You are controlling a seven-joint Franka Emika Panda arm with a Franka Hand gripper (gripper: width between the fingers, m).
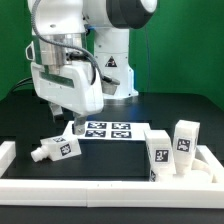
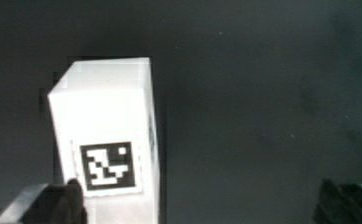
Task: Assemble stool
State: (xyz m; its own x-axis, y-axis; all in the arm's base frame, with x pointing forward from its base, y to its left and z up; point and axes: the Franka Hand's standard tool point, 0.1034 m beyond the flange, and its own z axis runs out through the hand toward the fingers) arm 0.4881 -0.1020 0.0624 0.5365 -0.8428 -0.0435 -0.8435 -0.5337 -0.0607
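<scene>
One white stool leg point(image 1: 57, 150) with a square tag lies on its side on the black table at the exterior view's left. In the wrist view this leg point(image 2: 107, 125) shows its tag and reaches down beside one of my fingers point(image 2: 53, 205). My gripper point(image 1: 74, 122) hangs just above and behind that leg, open and empty, the jaws spread wide point(image 2: 199, 205). Two more legs point(image 1: 158, 155) point(image 1: 183, 143) stand upright at the exterior view's right. The round disc seat is under them.
The marker board point(image 1: 108, 130) lies flat in the middle of the table, just right of my gripper in the exterior view. Long white frame rails run along the front point(image 1: 90, 183), the left point(image 1: 8, 152) and the right point(image 1: 208, 160). The robot base point(image 1: 112, 70) stands behind.
</scene>
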